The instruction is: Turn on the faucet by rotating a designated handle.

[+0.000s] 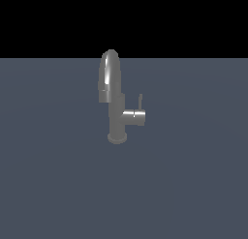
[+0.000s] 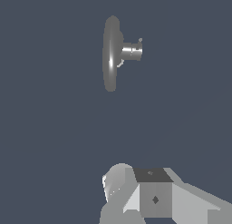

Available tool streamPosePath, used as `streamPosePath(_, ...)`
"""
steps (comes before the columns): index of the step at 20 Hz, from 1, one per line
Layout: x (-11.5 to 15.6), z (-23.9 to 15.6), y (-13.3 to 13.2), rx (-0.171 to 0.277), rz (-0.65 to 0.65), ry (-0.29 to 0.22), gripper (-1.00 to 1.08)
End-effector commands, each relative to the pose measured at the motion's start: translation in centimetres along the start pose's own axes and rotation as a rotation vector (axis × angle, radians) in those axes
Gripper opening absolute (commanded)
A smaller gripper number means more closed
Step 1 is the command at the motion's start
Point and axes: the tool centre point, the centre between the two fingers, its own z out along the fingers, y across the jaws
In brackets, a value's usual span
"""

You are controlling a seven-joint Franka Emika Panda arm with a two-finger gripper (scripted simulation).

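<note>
The handle [image 1: 140, 101] is a thin grey rod standing upright from the outer end of the short side stub [image 1: 134, 117] of the faucet [image 1: 115, 105]. Its long axis runs near vertical, its tip pointing up. The stub juts toward the exterior view's right from the cylindrical body, and the tall arched spout [image 1: 109, 76] rises above the body and curls down on the exterior view's left. The faucet stands on its round base [image 1: 117, 137] near the middle of a plain grey-blue floor [image 1: 193, 185], somewhat toward the far side.

In the wrist view the faucet [image 2: 112, 53] is seen from above: the spout shows as a narrow elongated shape, the stub [image 2: 132, 51] pokes out sideways from it, and the handle [image 2: 140, 40] is foreshortened to a tiny speck at the stub's end. Only part of the gripper body [image 2: 152, 193] shows at the picture's edge; the fingers are out of view, so I cannot tell whether the hand is open or closed. It holds nothing that can be seen.

The arm does not appear in the exterior view, so the hand seems to hang well above and apart from the faucet. By my judgement the approach is not yet begun: the hand must descend toward the stub's free end, on the side away from the spout.

The floor around the faucet gives open room on every side, and the arch is the only thing to steer clear of.
</note>
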Motion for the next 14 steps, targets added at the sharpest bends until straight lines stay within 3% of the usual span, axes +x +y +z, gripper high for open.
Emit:
streamPosePath(1, 0.0, 0.0, 0.0, 0.000, 0.000, 0.000, -1.00)
streamPosePath(8, 0.7, 0.1, 0.0, 0.018, 0.018, -0.016, -1.00)
streamPosePath(14, 2.3, 0.4, -0.1, 0.061, 0.062, -0.056, -1.00)
